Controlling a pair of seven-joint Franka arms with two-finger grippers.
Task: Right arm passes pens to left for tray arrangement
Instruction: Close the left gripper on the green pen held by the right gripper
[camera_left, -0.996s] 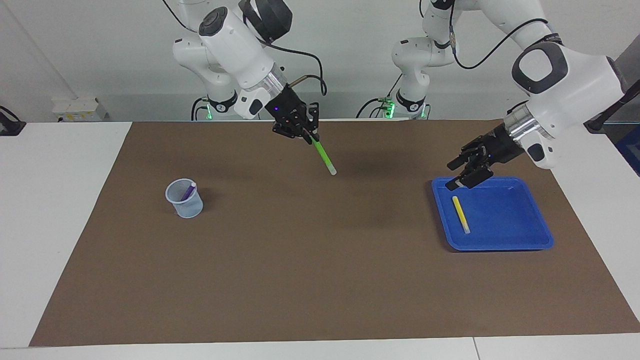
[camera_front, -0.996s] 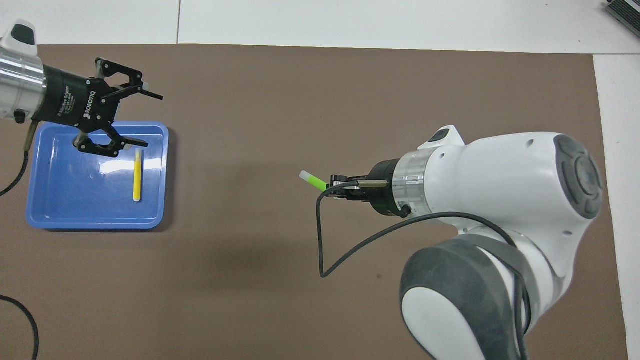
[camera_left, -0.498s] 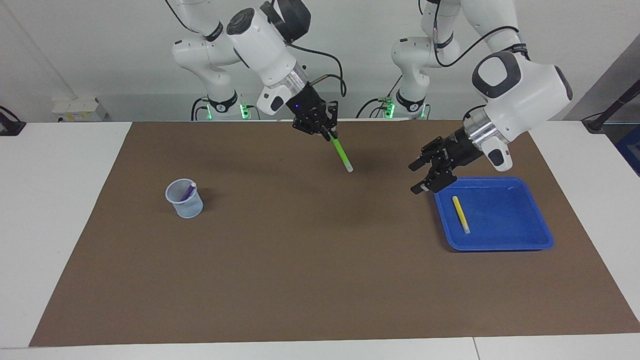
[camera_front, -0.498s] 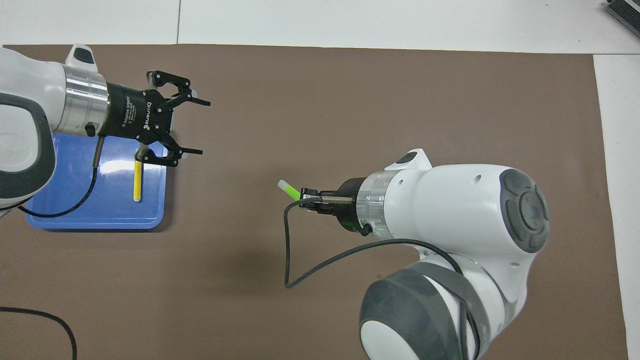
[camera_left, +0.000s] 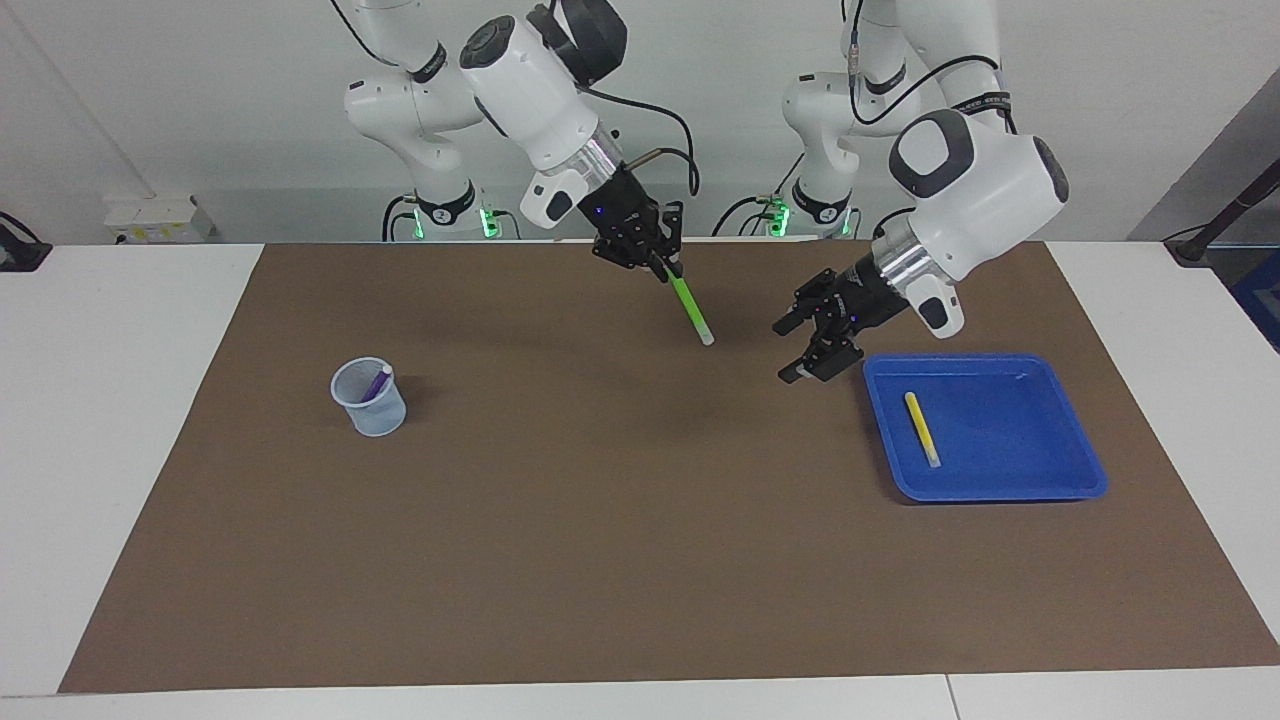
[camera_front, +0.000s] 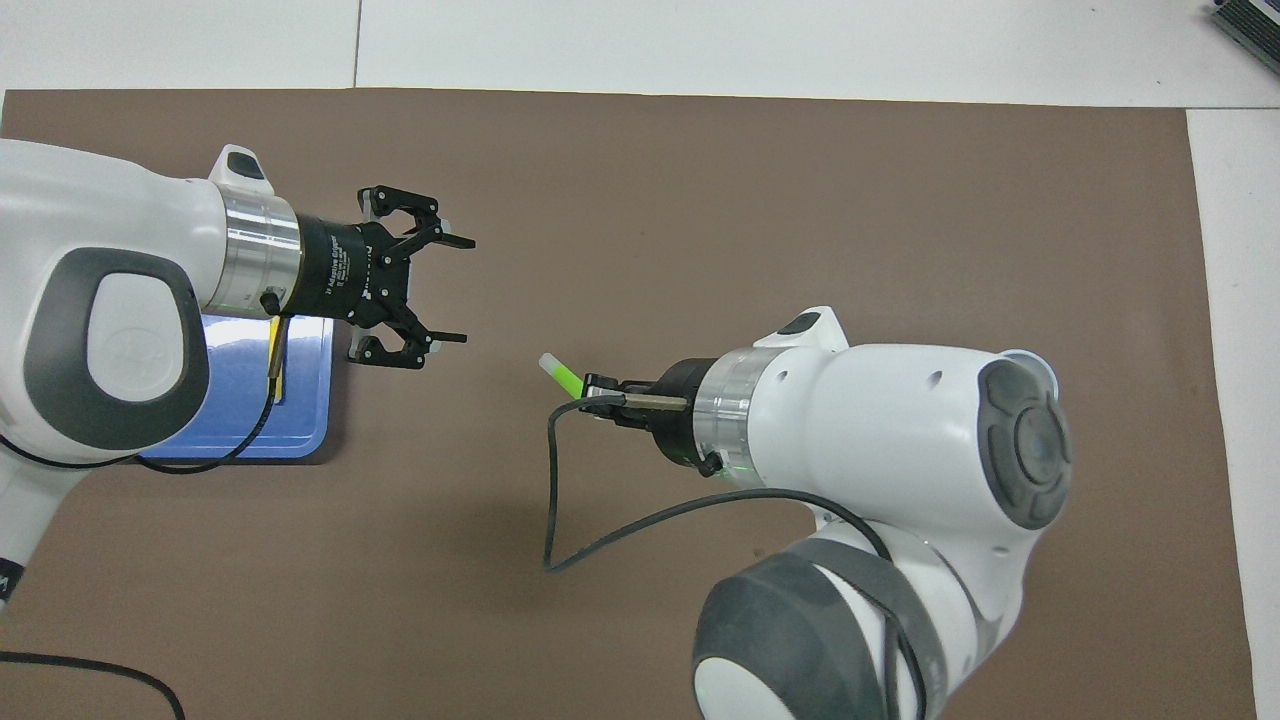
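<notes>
Up over the brown mat (camera_left: 600, 550) on the table (camera_left: 120, 420), the right gripper (camera_left: 655, 262) is pinching the green pen (camera_left: 690, 312), which slants down with its pale tip lowest. Close by, the left gripper (camera_left: 795, 350) hangs over the mat just beside the blue tray (camera_left: 1010, 480), with its fingers spread wide and nothing in them. One yellow pen (camera_left: 921, 428) lies flat in the tray, and the purple pen (camera_left: 377, 382) stands in the little pale cup (camera_left: 371, 400) toward the right arm's end.
</notes>
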